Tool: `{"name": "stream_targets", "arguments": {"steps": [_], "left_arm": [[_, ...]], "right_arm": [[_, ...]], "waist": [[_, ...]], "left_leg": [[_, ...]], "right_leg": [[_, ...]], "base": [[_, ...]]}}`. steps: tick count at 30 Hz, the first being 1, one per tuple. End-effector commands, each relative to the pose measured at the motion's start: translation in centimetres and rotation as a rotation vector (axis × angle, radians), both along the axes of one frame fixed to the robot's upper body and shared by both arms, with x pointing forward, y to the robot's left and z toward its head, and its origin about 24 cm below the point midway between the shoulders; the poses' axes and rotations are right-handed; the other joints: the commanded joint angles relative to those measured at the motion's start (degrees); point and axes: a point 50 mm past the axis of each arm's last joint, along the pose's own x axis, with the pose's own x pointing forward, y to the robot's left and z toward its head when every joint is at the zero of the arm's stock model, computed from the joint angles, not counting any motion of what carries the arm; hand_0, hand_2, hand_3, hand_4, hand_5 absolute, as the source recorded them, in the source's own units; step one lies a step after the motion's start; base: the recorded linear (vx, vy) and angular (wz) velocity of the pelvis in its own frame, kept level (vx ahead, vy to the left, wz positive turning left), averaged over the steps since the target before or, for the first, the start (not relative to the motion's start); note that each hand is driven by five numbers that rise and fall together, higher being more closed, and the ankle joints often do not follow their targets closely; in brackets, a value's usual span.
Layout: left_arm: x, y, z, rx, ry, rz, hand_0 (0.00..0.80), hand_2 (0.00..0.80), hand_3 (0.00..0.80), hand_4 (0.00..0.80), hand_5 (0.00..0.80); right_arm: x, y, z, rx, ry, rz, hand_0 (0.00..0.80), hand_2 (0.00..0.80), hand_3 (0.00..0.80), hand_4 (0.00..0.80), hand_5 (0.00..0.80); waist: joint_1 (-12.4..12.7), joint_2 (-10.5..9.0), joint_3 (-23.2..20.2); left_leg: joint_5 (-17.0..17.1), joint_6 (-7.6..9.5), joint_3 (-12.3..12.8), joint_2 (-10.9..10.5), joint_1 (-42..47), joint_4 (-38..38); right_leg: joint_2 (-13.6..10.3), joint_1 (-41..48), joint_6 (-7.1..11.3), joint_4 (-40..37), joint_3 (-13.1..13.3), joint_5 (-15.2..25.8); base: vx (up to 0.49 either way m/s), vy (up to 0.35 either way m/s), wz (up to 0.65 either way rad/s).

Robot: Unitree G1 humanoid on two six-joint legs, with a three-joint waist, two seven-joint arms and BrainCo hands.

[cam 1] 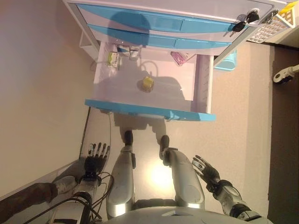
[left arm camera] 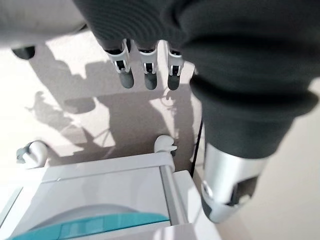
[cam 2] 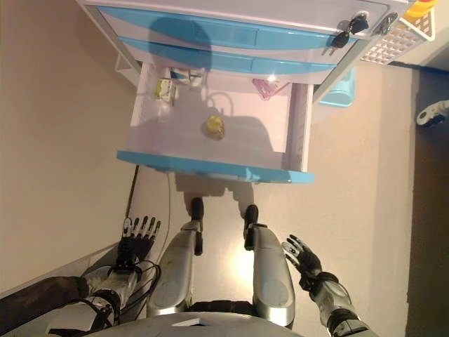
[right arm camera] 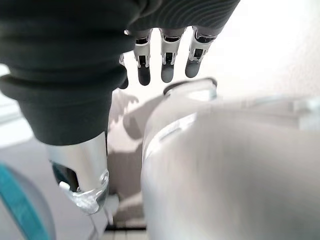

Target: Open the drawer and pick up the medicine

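Black left hand (cam 1: 95, 156) hanging relaxed, right hand (cam 1: 207, 170) likewise, drawer (cam 1: 149, 109) open

A white plastic cabinet (cam 1: 187, 9) has bright blue drawer fronts, its pulled-out white drawer (cam 1: 149, 111) holding a yellow round item (cam 1: 147, 83), a pink packet (cam 1: 178, 58) and a green-and-white packet (cam 1: 113, 59).

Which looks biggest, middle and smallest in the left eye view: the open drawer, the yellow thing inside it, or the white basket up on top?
1. Open drawer, by far the biggest.
2. White basket, though the picture's edge cuts it off, so only part shows.
3. Yellow thing, the smallest, on the drawer floor.
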Motion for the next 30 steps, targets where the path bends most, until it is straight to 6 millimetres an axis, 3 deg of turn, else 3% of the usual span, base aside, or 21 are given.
{"name": "stream_targets", "arguments": {"steps": [1, 5, 8, 14, 19, 23, 27, 30], "left_arm": [[-1.6, 0.9, -0.3, 0.096, 0.03, -0.05, 0.0, 0.0, 0.0, 0.0, 0.0], [-3.3, 1.7, -0.6, 0.133, 0.067, -0.078, 0.0, 0.0, 0.0, 0.0, 0.0], [-5.1, 2.2, -0.9, 0.168, 0.104, -0.11, 0.0, 0.0, 0.0, 0.0, 0.0], [-8.3, 3.0, -1.0, 0.211, 0.148, -0.155, 0.0, 0.0, 0.0, 0.0, 0.0], [-10.2, 2.8, -1.4, 0.201, 0.178, -0.168, 0.0, 0.0, 0.0, 0.0, 0.0], [-11.0, 2.1, -1.7, 0.192, 0.197, -0.198, 0.0, 0.0, 0.0, 0.0, 0.0], [-11.3, 1.8, -1.9, 0.196, 0.217, -0.221, 0.0, 0.0, 0.0, 0.0, 0.0], [-11.2, 1.9, -1.9, 0.195, 0.224, -0.236, 0.0, 0.0, 0.0, 0.0, 0.0]], "right_arm": [[-1.3, -3.2, 0.6, -0.122, -0.002, -0.142, 0.0, 0.0, 0.0, 0.0, 0.0], [-1.9, -5.5, 1.3, -0.181, -0.028, -0.333, 0.0, 0.0, 0.0, 0.0, 0.0], [-1.6, -7.3, 3.2, -0.261, -0.133, -0.448, 0.0, 0.0, 0.0, 0.0, 0.0], [0.6, -8.9, 9.7, -0.488, -0.468, -0.51, 0.0, 0.0, 0.0, 0.0, 0.0], [2.2, -9.4, 16.5, -0.721, -0.757, -0.44, 0.0, 0.0, 0.0, 0.0, 0.0], [3.3, -8.1, 21.8, -0.937, -0.977, -0.261, 0.0, 0.0, 0.0, 0.0, 0.0], [4.0, -7.0, 25.8, -1.032, -1.107, -0.084, 0.0, 0.0, 0.0, 0.0, 0.0], [5.0, -5.0, 28.4, -1.109, -1.209, 0.114, 0.0, 0.0, 0.0, 0.0, 0.0]], "waist": [[0.6, -0.49, -3.2], [1.0, -0.98, -4.1], [1.0, -1.95, -5.1], [0.7, -3.31, -6.7], [0.5, -3.73, -7.9], [0.5, -3.47, -8.7], [0.9, -3.34, -9.2], [1.5, -3.26, -9.2]], "left_leg": [[-4.8, 1.06, 0.6, -2.8, -1.1, 4.6], [-5.2, 1.01, 0.9, -2.5, 0.6, 3.7], [-5.4, 1.12, 1.2, -1.9, 1.6, 3.0], [-6.1, 1.63, 1.8, -0.9, 3.4, 1.2], [-6.6, 1.86, 2.1, -0.5, 4.7, -0.1], [-6.8, 1.84, 2.1, -0.4, 5.5, -1.1], [-6.7, 1.69, 2.1, -0.2, 6.0, -2.1], [-6.7, 1.52, 1.8, -0.3, 6.0, -2.5]], "right_leg": [[-2.9, 2.9, 5.93, -7.1, -0.6, 5.1], [-3.0, 4.7, 6.39, -8.2, -0.6, 5.3], [-3.1, 6.2, 6.83, -9.5, -0.6, 5.9], [-3.0, 8.0, 7.63, -11.8, -0.6, 6.7], [-3.4, 9.1, 8.46, -13.2, -0.7, 6.8], [-4.0, 9.7, 9.12, -13.9, -1.0, 6.9], [-4.4, 10.5, 9.45, -15.0, -1.2, 7.0], [-4.8, 10.8, 9.61, -15.5, -1.4, 7.1]], "base": [[0.0, 0.0, 0.0], [0.05, -0.042, -0.01], [0.059, -0.074, 0.0], [0.031, -0.055, -0.01], [0.008, -0.01, 0.01], [0.003, 0.026, 0.0], [0.001, 0.035, 0.02], [-0.009, 0.027, 0.11]]}}
